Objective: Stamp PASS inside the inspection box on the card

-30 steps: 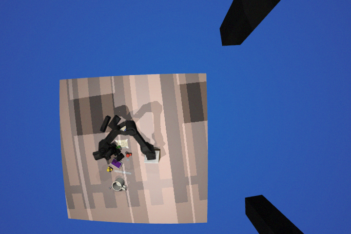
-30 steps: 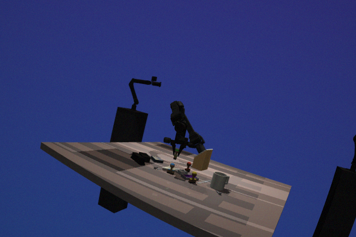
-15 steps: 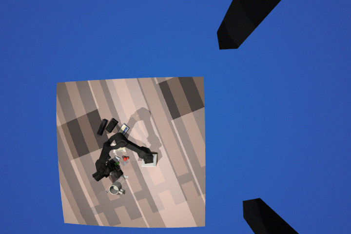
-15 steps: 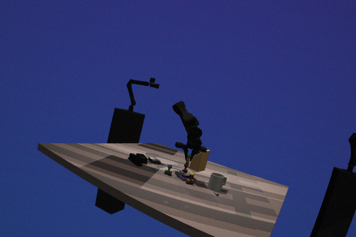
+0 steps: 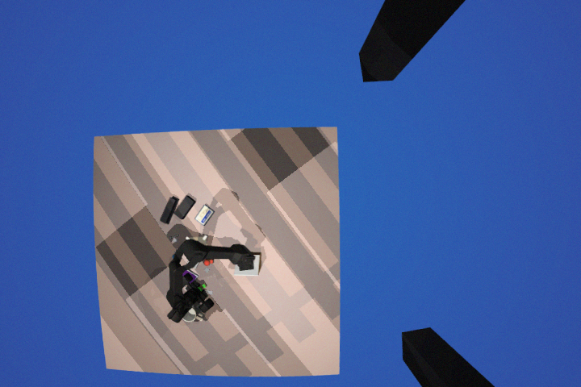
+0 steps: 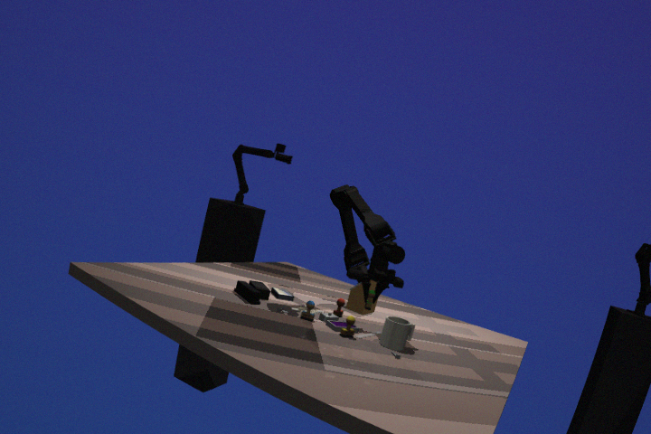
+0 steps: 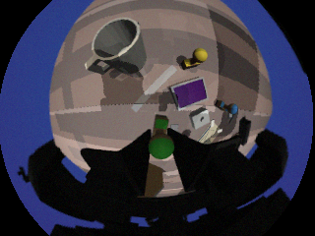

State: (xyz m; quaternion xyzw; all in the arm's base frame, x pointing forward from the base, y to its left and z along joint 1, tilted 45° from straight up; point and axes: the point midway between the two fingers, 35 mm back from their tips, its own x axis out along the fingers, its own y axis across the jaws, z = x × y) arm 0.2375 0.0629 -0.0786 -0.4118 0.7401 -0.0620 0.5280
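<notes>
Clamped partway open, dark fingers grip a green-knobbed stamp from both sides, its round knob showing between them in the wrist view. The gap is narrow, held apart by the stamp itself. Any lettering on it is too small to read, and whether its foot touches the striped surface cannot be told.

The purple ink pad lies near the stamp but apart from it, in a pale frame. The cream card is partly hidden in the wrist view, its box and any print impossible to make out. A yellow-knobbed stamp stands beside the pad; a blue-knobbed stamp is near the card. A gray mug stands upright, well apart from the card.
</notes>
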